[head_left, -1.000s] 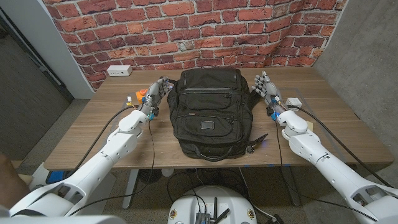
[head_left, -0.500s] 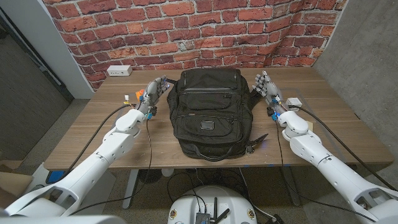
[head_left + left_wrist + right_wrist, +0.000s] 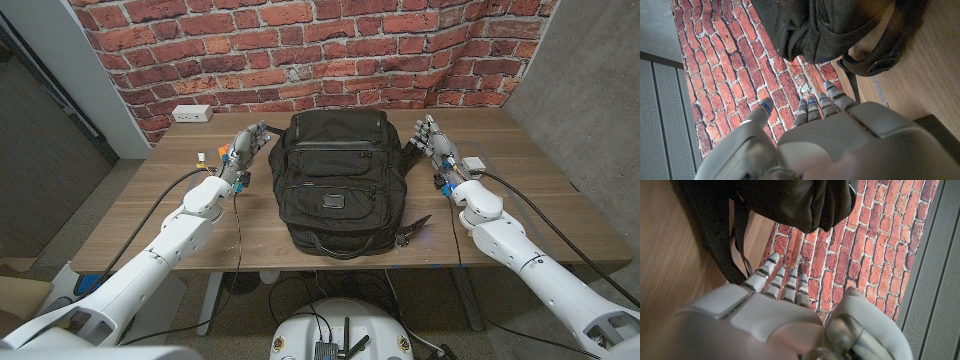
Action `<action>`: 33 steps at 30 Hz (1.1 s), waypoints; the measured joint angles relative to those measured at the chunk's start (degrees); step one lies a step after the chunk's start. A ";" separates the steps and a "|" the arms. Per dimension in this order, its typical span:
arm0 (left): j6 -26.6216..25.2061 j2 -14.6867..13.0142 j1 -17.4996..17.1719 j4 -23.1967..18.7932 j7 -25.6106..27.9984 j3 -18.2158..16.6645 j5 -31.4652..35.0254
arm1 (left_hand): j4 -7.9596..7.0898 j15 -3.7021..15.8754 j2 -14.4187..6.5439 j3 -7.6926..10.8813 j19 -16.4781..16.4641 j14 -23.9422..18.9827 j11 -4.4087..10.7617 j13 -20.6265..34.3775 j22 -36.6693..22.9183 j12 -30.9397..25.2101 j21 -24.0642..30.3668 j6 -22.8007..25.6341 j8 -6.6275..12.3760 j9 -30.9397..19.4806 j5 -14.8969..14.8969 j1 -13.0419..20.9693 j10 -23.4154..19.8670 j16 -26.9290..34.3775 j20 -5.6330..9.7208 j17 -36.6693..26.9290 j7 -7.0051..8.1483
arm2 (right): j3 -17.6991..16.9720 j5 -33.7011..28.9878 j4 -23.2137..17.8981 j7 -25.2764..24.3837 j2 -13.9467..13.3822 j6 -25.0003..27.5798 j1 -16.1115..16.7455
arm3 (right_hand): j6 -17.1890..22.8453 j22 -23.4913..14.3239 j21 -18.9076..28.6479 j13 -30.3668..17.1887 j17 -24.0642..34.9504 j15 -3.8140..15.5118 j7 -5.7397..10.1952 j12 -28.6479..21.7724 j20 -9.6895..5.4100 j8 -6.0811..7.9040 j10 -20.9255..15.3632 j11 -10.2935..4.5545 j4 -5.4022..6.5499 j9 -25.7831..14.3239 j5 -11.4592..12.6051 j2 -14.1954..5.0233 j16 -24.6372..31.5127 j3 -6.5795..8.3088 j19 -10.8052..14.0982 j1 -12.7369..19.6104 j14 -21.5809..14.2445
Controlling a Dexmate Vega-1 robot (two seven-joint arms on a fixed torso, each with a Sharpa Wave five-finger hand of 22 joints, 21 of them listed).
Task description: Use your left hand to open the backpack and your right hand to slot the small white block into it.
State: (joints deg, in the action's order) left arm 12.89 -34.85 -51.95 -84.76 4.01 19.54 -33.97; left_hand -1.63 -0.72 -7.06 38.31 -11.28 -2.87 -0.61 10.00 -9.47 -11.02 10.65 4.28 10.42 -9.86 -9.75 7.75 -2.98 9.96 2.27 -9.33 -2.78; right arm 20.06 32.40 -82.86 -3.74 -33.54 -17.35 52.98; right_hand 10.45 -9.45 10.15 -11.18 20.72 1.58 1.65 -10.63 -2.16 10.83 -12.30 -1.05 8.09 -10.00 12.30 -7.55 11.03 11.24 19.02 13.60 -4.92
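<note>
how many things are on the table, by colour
black: 1, backpack
white: 2, small white block, power strip
orange: 1, small item beside the left hand
total: 4

You're looking at white, rounded arm shells w/ black cables running along each arm to the wrists. Left hand (image 3: pixel 243 152) & right hand (image 3: pixel 436 146) are showing grey segmented fingers (image 3: pixel 807 109), blue-lit near the tips, behind pale grey hand-back plates.
</note>
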 measured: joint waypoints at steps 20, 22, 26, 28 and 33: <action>-1.91 -1.48 -2.63 -4.50 5.43 -1.63 1.99 | 0.80 0.31 0.00 0.19 0.00 -0.31 0.62 -0.01 0.01 0.00 0.00 0.29 0.00 -0.01 0.00 0.00 -0.61 -0.03 0.00 -0.01 0.29 | -1.98 -2.76 -4.52 -2.40 -4.53 1.59 2.65 | 0.27 0.12 0.00 0.29 -1.32 0.41 0.27 0.00 -0.20 0.00 -0.78 -1.22 -1.08 0.01 0.06 0.00 0.23 0.76 -2.32 0.00 -0.43; -2.11 -1.63 -2.91 -5.13 5.87 -1.80 2.16 | 0.87 0.32 0.00 0.26 0.00 -0.31 0.62 -0.01 0.01 0.00 0.00 0.29 0.00 -0.01 0.00 0.00 -0.61 -0.03 0.00 -0.01 0.30 | -2.22 -3.08 -4.88 -2.55 -5.00 1.72 2.85 | 0.27 0.12 0.00 0.53 -1.38 0.41 0.27 0.00 -0.18 0.00 -0.78 -1.22 -1.08 0.01 0.06 0.00 0.23 0.75 -2.90 0.00 -0.43; -2.37 -1.70 -3.27 -5.76 6.41 -1.98 2.29 | 1.11 0.10 0.00 0.02 0.00 -0.53 0.62 -0.01 0.01 0.00 0.00 0.29 0.00 -0.01 0.00 0.00 -0.61 -0.03 0.00 -0.01 0.29 | -2.52 -3.82 -5.44 -2.80 -5.69 1.99 3.19 | -0.04 0.11 0.00 0.53 -1.65 0.41 0.59 0.00 -0.15 0.00 -0.47 -1.52 -1.34 0.01 0.06 0.00 0.23 1.02 -3.86 0.00 -0.43; -2.50 -1.70 -3.54 -6.03 6.66 -2.08 2.35 | 1.11 0.13 0.00 0.03 0.00 -0.75 0.62 -0.01 0.01 0.00 0.00 0.61 0.00 -0.01 0.00 0.00 -0.61 -0.04 -0.01 -0.01 0.61 | -2.65 -4.20 -5.72 -3.03 -6.02 2.16 3.33 | -0.09 0.11 0.00 0.53 -1.85 0.40 0.64 0.00 -0.20 -0.24 -0.47 -1.53 -1.34 0.01 0.06 0.00 0.23 1.02 -3.90 0.00 -0.43; -2.79 -1.67 -4.02 -6.43 7.62 -2.36 2.48 | 1.41 0.21 0.00 0.33 -0.01 -0.83 0.93 -0.01 0.01 0.00 0.00 0.92 0.00 -0.01 0.00 0.00 -0.92 -0.03 -0.01 -0.01 0.30 | -3.09 -5.43 -6.88 -3.74 -7.28 2.69 3.86 | -0.72 0.11 0.00 0.53 -2.12 0.62 1.02 0.00 -0.30 -0.46 -0.17 -1.83 -1.56 0.01 0.06 0.00 -0.01 1.24 -4.62 0.00 -0.21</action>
State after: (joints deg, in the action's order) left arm 10.10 -36.53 -55.97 -91.19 11.64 17.18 -31.49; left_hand -0.21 -0.51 -7.06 38.65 -11.28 -3.70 0.31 10.00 -9.46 -11.02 10.65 5.20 10.42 -9.87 -9.75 7.75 -3.90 9.93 2.26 -9.34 -2.48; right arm 16.97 26.97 -89.74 -7.48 -40.82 -14.67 56.84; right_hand 9.73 -9.34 10.14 -10.65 18.59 2.19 2.67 -10.63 -2.46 10.37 -12.47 -2.88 6.54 -9.99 12.36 -7.55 11.03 12.48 14.41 13.59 -5.13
